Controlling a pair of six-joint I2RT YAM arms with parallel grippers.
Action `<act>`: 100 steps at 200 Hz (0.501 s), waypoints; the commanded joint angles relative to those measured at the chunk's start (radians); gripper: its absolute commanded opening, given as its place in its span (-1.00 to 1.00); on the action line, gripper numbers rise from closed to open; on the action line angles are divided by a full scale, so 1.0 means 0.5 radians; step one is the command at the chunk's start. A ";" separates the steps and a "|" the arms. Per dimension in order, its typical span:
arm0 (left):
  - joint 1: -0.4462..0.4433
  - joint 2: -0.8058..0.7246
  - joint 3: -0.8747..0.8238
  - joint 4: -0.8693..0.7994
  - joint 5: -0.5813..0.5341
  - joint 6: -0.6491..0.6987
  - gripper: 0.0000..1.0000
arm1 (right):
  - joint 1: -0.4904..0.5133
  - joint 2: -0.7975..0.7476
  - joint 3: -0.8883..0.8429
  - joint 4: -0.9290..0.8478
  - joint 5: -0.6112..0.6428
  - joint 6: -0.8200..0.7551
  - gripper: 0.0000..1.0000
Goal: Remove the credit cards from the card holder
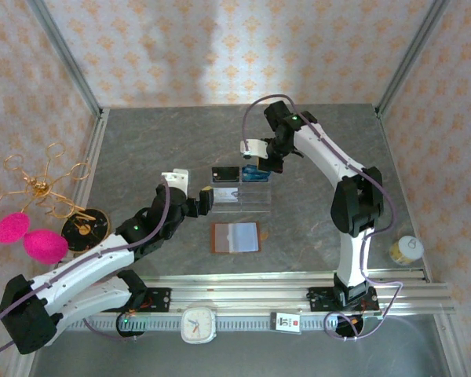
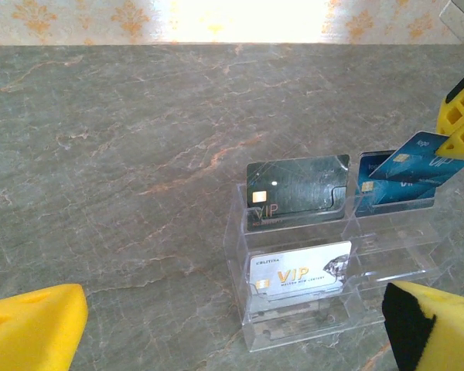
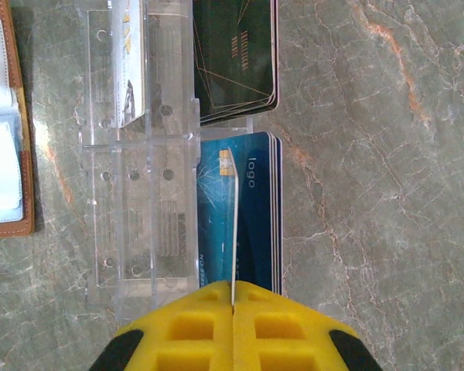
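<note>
Right wrist: our right gripper [image 3: 233, 292] clamps one blue card [image 2: 416, 162]; our left gripper [image 2: 232, 328] gapes wide and empty, one white card [image 2: 298, 189] ahead of its jaws.

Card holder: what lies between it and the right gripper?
The clear acrylic stand lies between the card holder and the right gripper, which grips a blue card; top view shows it.
</note>
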State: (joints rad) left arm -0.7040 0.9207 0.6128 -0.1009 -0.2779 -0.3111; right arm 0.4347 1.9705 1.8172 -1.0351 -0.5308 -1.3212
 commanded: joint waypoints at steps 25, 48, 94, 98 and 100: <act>0.015 0.028 0.059 0.011 -0.019 0.042 0.98 | -0.010 -0.017 -0.045 0.200 0.035 0.124 -0.75; 0.016 0.039 0.061 0.031 -0.014 0.015 0.98 | -0.010 -0.051 -0.030 0.267 -0.030 0.206 -0.47; 0.018 -0.034 -0.036 0.198 0.007 -0.075 0.98 | -0.006 -0.240 -0.045 0.435 -0.284 0.434 -0.24; 0.021 -0.042 -0.051 0.225 0.000 -0.074 0.98 | -0.008 -0.262 -0.056 0.468 -0.326 0.470 -0.22; 0.021 -0.049 -0.058 0.250 -0.004 -0.072 0.99 | -0.010 -0.272 -0.065 0.489 -0.350 0.493 -0.21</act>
State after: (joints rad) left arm -0.7040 0.9337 0.6121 -0.0719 -0.2699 -0.3222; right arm 0.4347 1.9472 1.8030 -0.8906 -0.5934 -1.1896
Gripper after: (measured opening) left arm 0.992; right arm 0.374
